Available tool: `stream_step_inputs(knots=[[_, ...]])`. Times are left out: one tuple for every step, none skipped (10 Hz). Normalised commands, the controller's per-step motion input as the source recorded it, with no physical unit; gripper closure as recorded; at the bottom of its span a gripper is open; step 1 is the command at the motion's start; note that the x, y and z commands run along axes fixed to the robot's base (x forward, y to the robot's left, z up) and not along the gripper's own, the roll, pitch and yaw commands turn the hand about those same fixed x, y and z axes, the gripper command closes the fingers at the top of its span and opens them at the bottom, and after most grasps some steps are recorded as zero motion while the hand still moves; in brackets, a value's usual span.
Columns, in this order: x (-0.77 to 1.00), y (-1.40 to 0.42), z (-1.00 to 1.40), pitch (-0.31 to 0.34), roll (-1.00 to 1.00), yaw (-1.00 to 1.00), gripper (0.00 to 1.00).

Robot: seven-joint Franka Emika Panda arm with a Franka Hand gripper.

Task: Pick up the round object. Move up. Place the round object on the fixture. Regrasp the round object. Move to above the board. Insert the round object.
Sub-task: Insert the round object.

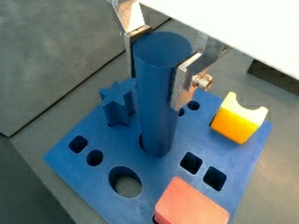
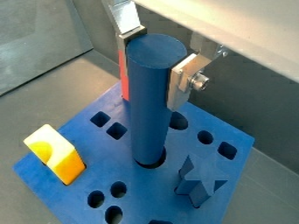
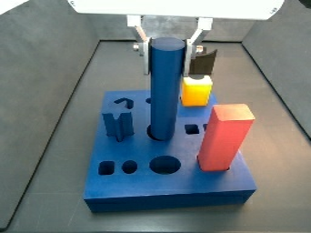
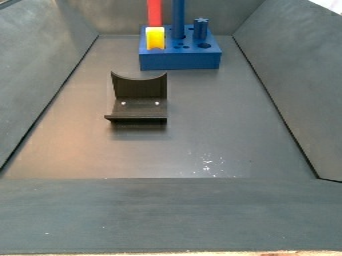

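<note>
1. I saw the claw above the board, its silver fingers closed on the upper end of the round object.
2. The round object stood upright with its lower end inside a round hole near the middle of the board; how deep it sat I could not tell.
3. In a side view the board lay at the far end of the table, with the fixture well apart from it, nearer the middle and bare.
4. I judged the round object rigid and fairly light, matte rather than slick, so a pinch across its curved sides near the top should hold; a tilted peg could bind in the hole.
5. The red block, yellow piece and dark blue notched piece stood on the board around it.
6. I read no brand, label or writing anywhere.
</note>
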Motion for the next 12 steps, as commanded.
stream_step_inputs(knots=[[-0.12, 0.0, -0.24, 0.0, 0.04, 0.0, 1.0], [-0.19, 0.0, -0.21, 0.0, 0.04, -0.01, 1.0], [-0.2, 0.0, -0.18, 0.0, 0.02, -0.01, 1.0], [-0.2, 0.0, -0.18, 0.0, 0.03, -0.01, 1.0], [-0.12, 0.0, -0.21, 0.0, 0.0, -0.01, 1.0], [0.0, 0.0, -0.29, 0.0, 0.0, -0.02, 1.0], [0.0, 0.0, -0.41, 0.0, 0.0, -0.04, 1.0], [0.0, -0.01, -0.49, 0.0, 0.0, -0.07, 1.0], [0.0, -0.02, -0.5, 0.0, 0.0, -0.08, 1.0], [0.0, 0.0, -0.45, 0.0, 0.0, -0.06, 1.0], [0.0, 0.0, -0.17, 0.0, 0.0, -0.02, 1.0], [-0.02, 0.0, 0.0, -0.033, 0.0, 0.0, 1.0]])
